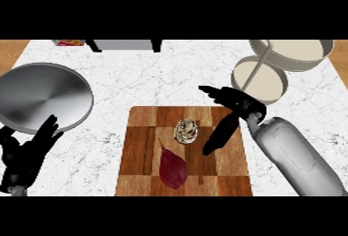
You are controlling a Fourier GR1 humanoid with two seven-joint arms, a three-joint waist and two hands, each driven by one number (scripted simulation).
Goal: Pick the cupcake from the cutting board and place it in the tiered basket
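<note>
Pale swirled cupcake (185,131) lies on the wooden cutting board (139,138), long axis up the view. Black right hand (238,105) just beside it, spread wide.

marble counter (136,78) | cutting board (136,120) centre | metal pan (42,94) left | tiered basket (273,88) right

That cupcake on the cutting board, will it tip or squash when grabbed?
The cupcake looks small against the cutting board, so it is probably light. Its swirled top looks soft, so it may squash. Seen from above, tipping is hard to judge.
</note>
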